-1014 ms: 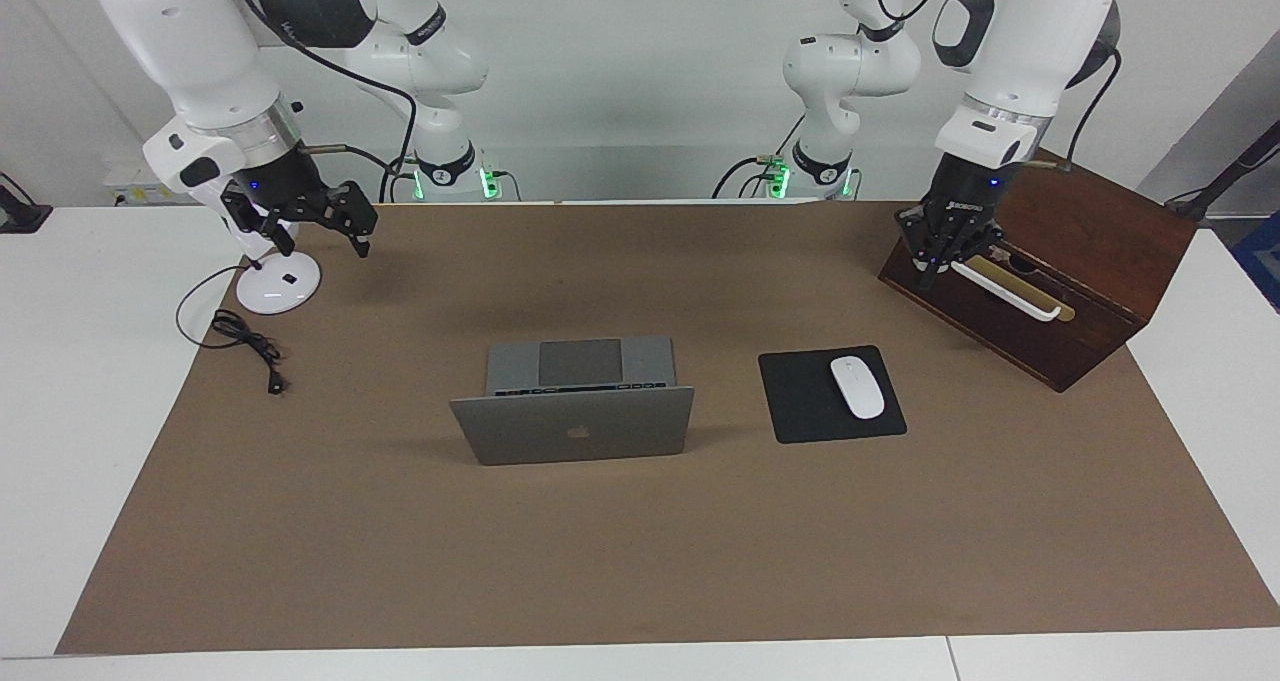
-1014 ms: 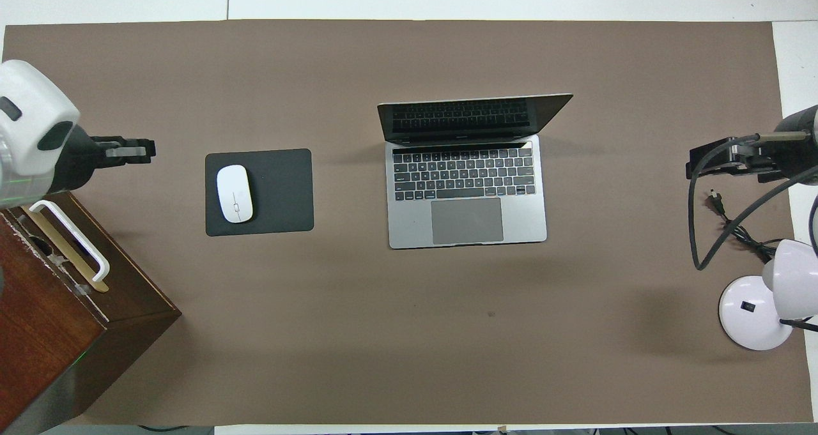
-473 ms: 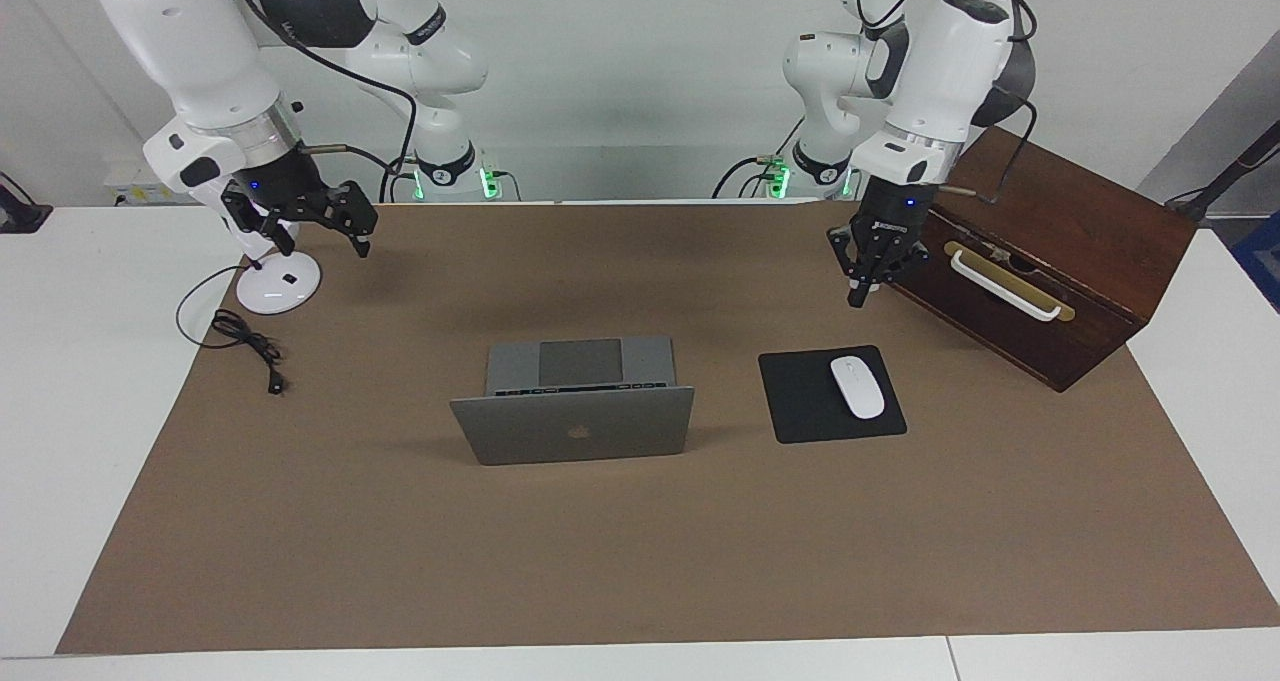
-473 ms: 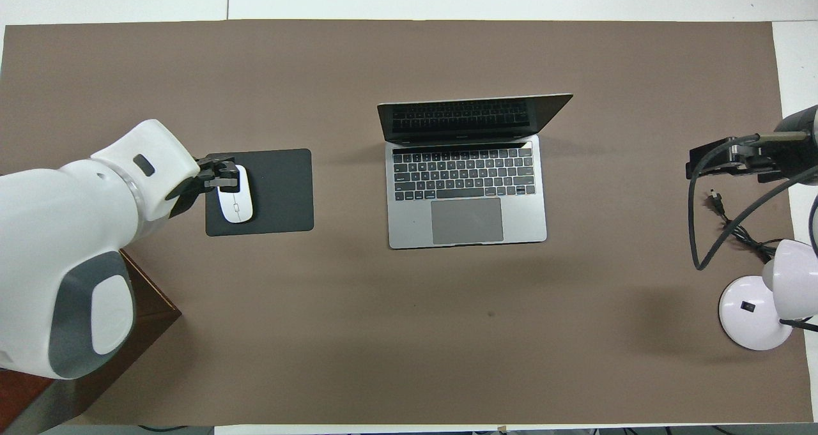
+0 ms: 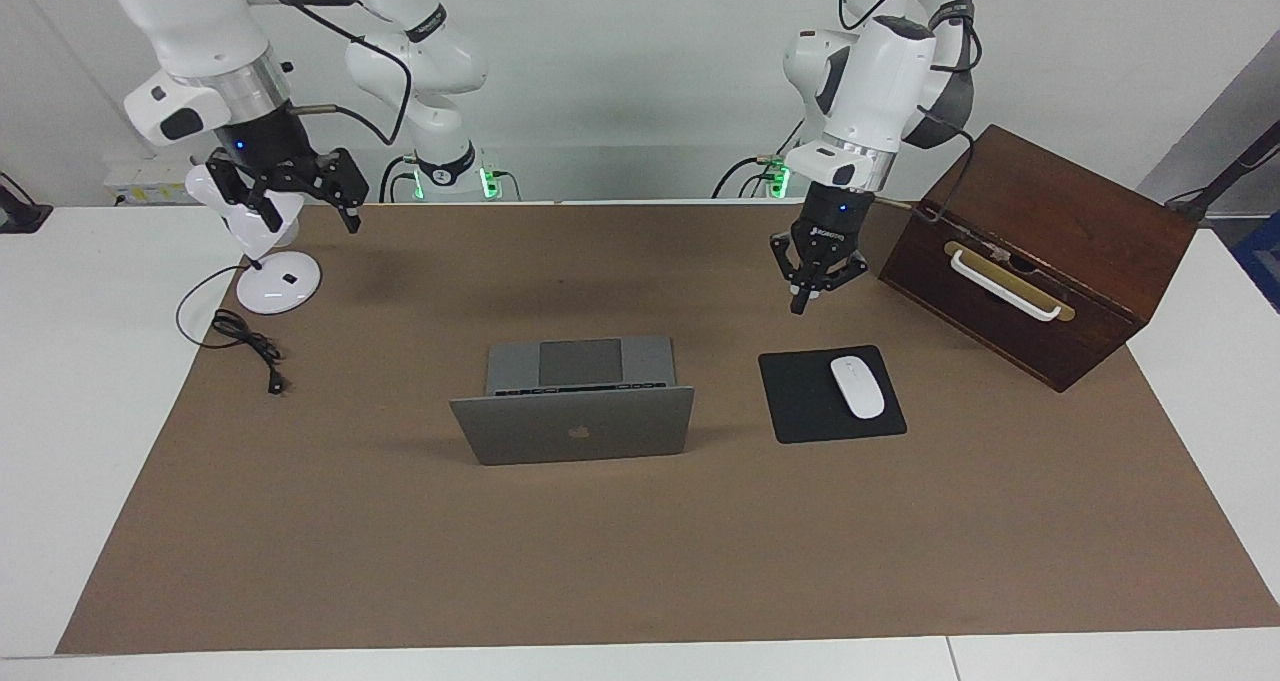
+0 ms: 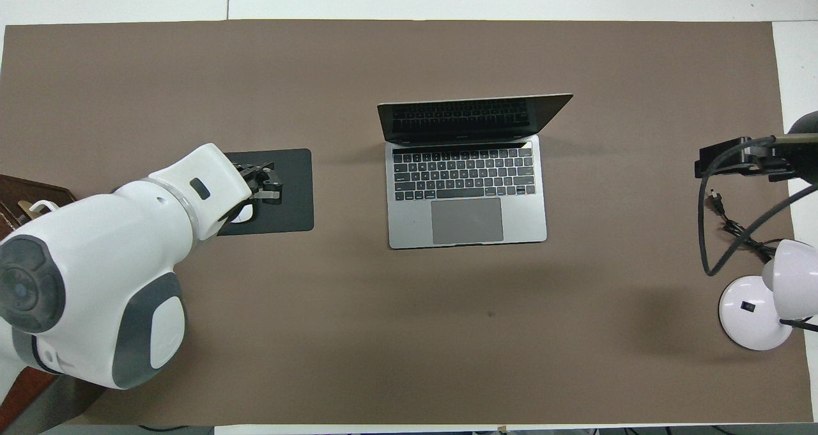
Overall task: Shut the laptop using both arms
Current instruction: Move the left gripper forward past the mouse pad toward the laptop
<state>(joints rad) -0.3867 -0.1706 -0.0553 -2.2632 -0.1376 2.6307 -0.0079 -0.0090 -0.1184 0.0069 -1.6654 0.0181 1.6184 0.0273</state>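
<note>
The silver-grey laptop (image 5: pixel 575 426) stands open in the middle of the brown mat, its lid with the dark apple logo tilted up. Its keyboard deck and trackpad show in the overhead view (image 6: pixel 466 192). My left gripper (image 5: pixel 812 283) hangs in the air above the mat, by the mouse pad's edge nearest the robots, toward the left arm's end of the table from the laptop; in the overhead view (image 6: pixel 265 181) it covers part of the pad. My right gripper (image 5: pixel 285 196) is open and empty, raised over the desk lamp at the right arm's end (image 6: pixel 728 160). Neither gripper touches the laptop.
A black mouse pad (image 5: pixel 800 401) with a white mouse (image 5: pixel 857 387) lies beside the laptop. A dark wooden box (image 5: pixel 1040 261) with a white handle stands at the left arm's end. A white desk lamp (image 5: pixel 270 283) and a black cable (image 5: pixel 245 339) lie at the right arm's end.
My left gripper has swung away from the wooden box toward the laptop, now by the mouse pad. My right gripper has risen a little over the lamp. The laptop has not moved.
</note>
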